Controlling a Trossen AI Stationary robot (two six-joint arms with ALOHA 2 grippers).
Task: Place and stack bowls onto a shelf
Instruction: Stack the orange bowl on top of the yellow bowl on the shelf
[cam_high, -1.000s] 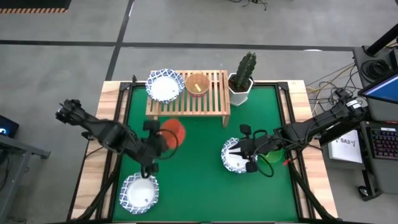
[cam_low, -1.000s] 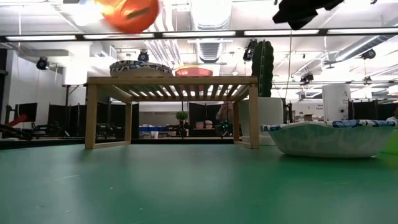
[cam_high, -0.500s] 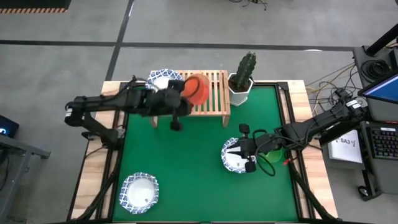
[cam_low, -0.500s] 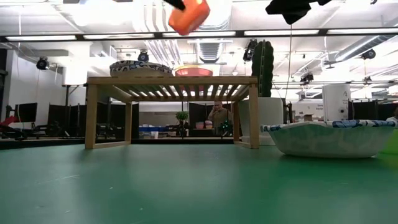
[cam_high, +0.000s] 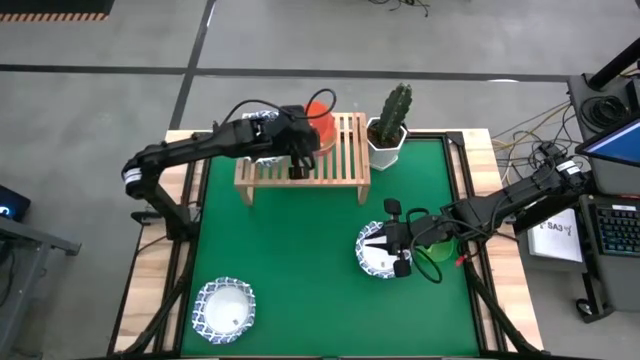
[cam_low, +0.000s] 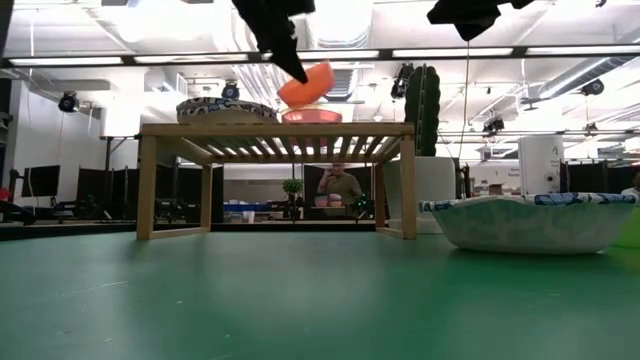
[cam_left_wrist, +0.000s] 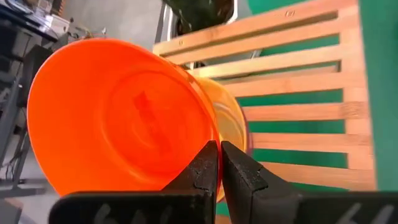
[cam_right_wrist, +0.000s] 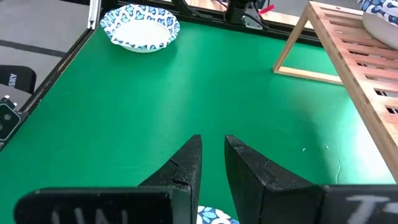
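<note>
High view shows the left gripper (cam_high: 300, 140) over the shelf (cam_high: 340, 165), fingers pinched on the rim of the red bowl (cam_high: 320, 110), tilted above a yellow bowl (cam_left_wrist: 230, 121) it mostly hides. The arm covers what seems a patterned bowl (cam_low: 225, 110). The right gripper (cam_high: 400, 250), fingers slightly apart and empty, hovers over another patterned bowl (cam_high: 372, 262).

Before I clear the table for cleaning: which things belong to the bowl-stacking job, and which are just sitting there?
Part of the job:
- red bowl, pinched in the left gripper above the shelf
- small bowl on the shelf
- blue-rimmed bowl on the shelf
- blue-rimmed bowl at the front left
- blue-rimmed bowl under the right gripper
- green bowl

Just sitting there:
- potted cactus
</note>
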